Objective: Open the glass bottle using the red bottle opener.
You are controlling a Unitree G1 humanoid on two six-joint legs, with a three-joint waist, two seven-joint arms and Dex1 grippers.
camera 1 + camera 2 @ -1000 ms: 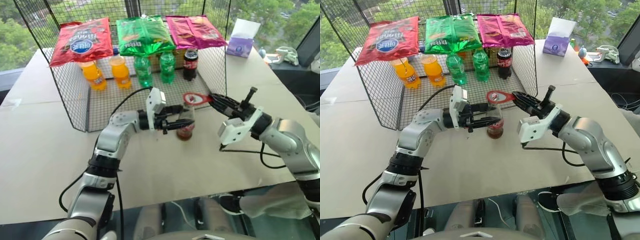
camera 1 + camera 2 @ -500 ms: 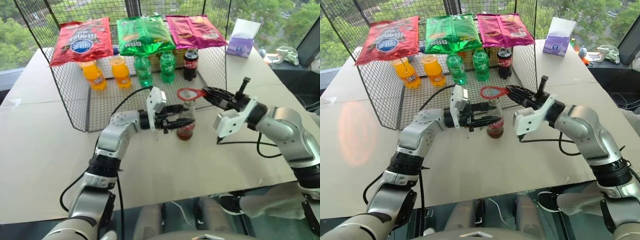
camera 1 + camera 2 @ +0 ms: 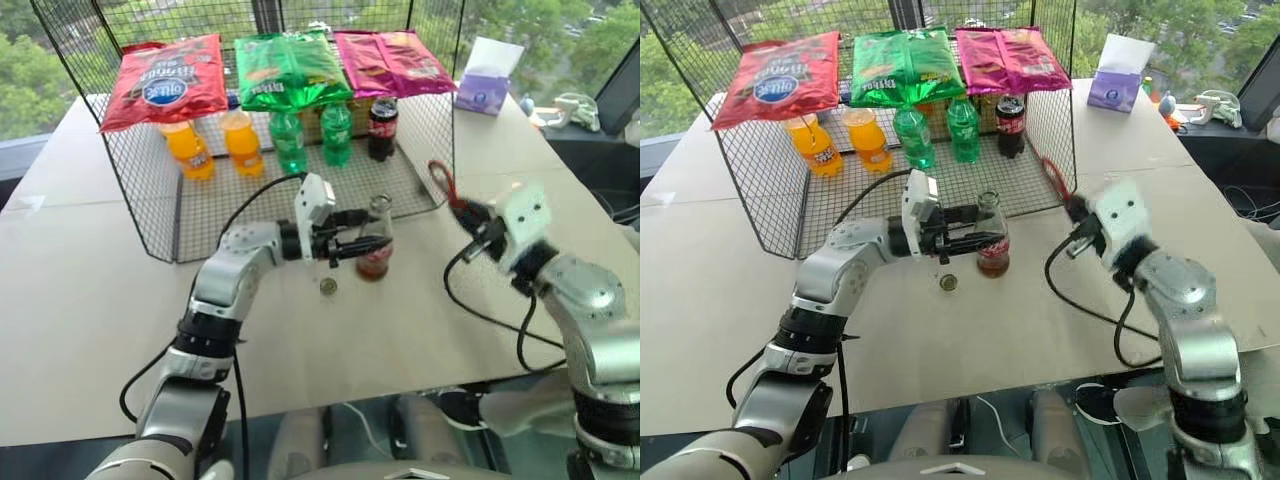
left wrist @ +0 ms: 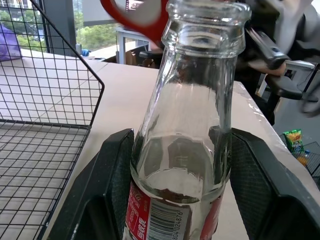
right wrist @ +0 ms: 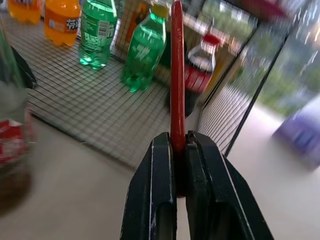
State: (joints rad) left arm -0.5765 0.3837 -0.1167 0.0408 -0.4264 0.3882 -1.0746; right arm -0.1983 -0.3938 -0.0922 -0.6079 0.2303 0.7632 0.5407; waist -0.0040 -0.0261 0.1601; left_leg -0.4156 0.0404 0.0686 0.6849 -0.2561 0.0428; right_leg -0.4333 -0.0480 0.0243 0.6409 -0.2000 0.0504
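The glass bottle [image 3: 375,240] stands upright on the table in front of the wire rack, cola in its lower part and its mouth [image 4: 207,10] uncapped. My left gripper [image 3: 372,243] reaches in level from the left and is shut on the bottle's body, a black pad [image 4: 117,175] on each side. A small round cap [image 3: 327,286] lies on the table just left of the bottle. My right gripper [image 3: 466,216] is off to the bottle's right, shut on the handle of the red bottle opener [image 3: 440,181], which points up and away, edge-on [image 5: 177,75] in the right wrist view.
A wire rack [image 3: 150,200] behind the bottle holds snack bags on top, with orange bottles [image 3: 188,150], green bottles [image 3: 288,140] and a dark cola bottle [image 3: 380,128] inside. A purple tissue box [image 3: 481,92] sits at the back right. Black cables hang by both arms.
My right gripper has swung the opener from over the bottle's top to the right and tipped it upward. The cap now lies on the table. The left gripper has kept still.
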